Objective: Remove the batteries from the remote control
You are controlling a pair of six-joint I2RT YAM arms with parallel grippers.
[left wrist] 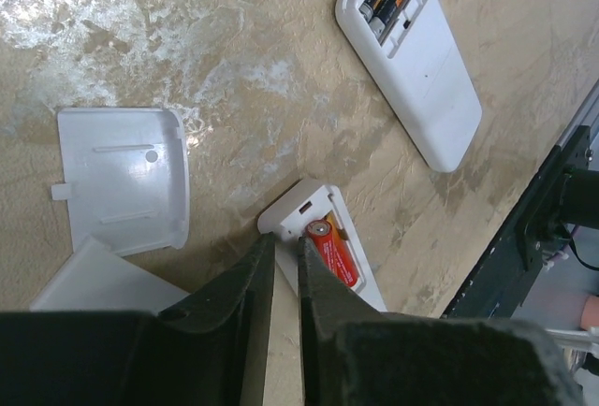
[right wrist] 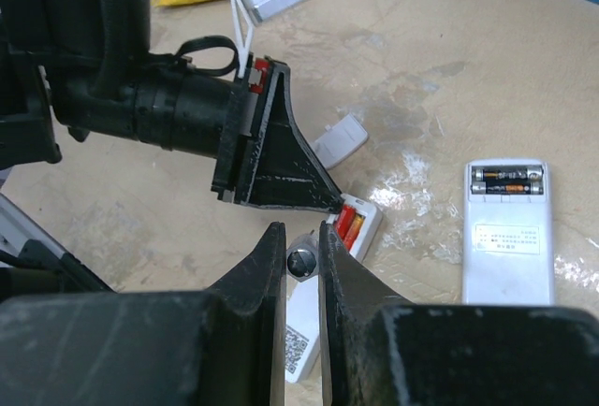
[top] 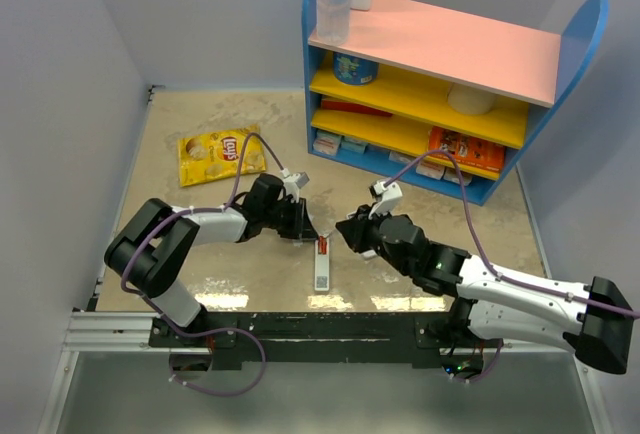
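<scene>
Remote control (top: 320, 269) was found lying back-up on the counter (top: 200, 254), near its front edge and between the two arms, with the battery slot uncovered. At least one red-orange battery (left wrist: 332, 252) was seen seated in that slot; whether a second lay beside it could not be determined. No battery was observed loose on the counter. The left end effector (left wrist: 284, 270) was held at the slot's end, fingers drawn almost together and empty, its tip just beside the battery. The right end effector (right wrist: 300, 240) was closed above the remote's body; a small round object (right wrist: 301, 263) noted between its fingers could not be identified. A small flat white cover (right wrist: 339, 139) lay near. The task was judged unfinished: cover removal done, extraction outstanding.
</scene>
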